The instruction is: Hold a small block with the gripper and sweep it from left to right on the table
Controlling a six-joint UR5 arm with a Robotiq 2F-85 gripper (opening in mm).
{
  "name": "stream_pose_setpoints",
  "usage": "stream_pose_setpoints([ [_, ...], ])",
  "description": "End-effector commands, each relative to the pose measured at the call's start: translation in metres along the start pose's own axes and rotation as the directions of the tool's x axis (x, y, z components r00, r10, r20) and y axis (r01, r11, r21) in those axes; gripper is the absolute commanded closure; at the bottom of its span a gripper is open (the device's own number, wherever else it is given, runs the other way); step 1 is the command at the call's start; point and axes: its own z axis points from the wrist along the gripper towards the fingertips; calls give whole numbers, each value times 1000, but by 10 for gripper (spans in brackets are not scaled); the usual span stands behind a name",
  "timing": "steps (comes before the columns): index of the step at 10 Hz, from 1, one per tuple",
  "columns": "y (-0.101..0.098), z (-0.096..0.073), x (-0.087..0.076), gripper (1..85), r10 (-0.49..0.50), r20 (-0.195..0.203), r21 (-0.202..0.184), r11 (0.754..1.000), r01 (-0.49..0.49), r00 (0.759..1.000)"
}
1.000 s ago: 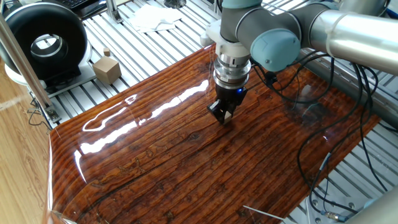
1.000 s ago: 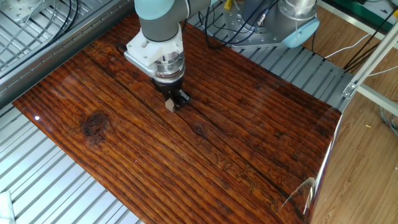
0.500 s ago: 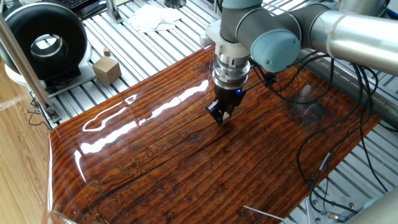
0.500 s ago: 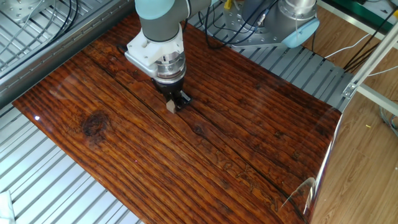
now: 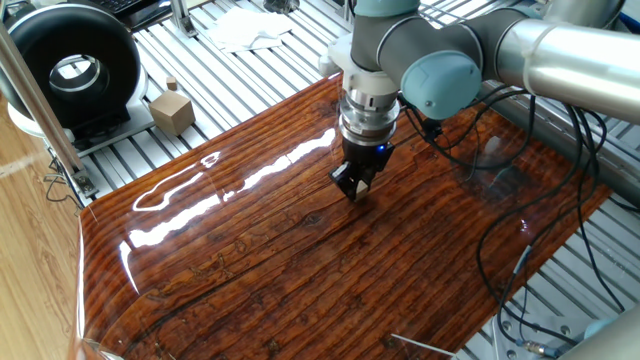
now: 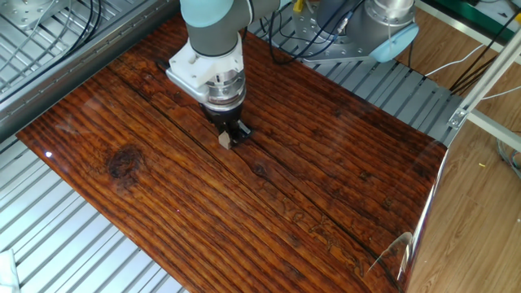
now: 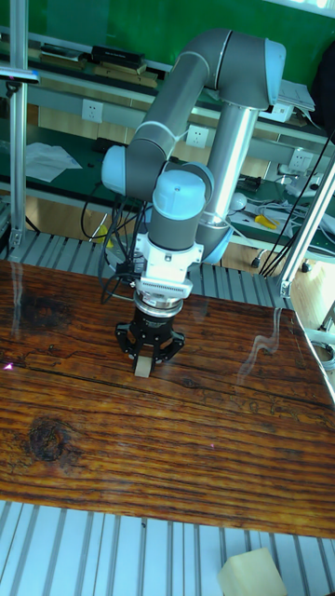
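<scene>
While my claw (image 7: 146, 359) stands upright, clamped on the small block (image 7: 141, 367), the block touches the desk (image 6: 326, 187); free board lies to its right, I judge.

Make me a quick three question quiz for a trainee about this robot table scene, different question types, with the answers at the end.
1. True or false: the black two-fingered claw is shut on the tiny pale tan wooden cube.
2. Multiple choice: the tiny cube's underside is at A) the slatted aluminium frame, B) the glossy reddish-brown wooden board, C) the black ring-shaped device.
3. Fill in: the larger tan cube stands on the slatted ______ frame, off the board.

Key: 1 true; 2 B; 3 aluminium.
</scene>
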Motion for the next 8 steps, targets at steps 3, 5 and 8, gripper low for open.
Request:
stream_pose_setpoints([
  [3, 6, -2, -1, 847, 14, 7, -11, 1000, -14, 1000],
  [5, 6, -2, -1, 847, 14, 7, -11, 1000, -14, 1000],
  [8, 7, -2, -2, 847, 17, 8, -14, 1000, -17, 1000],
])
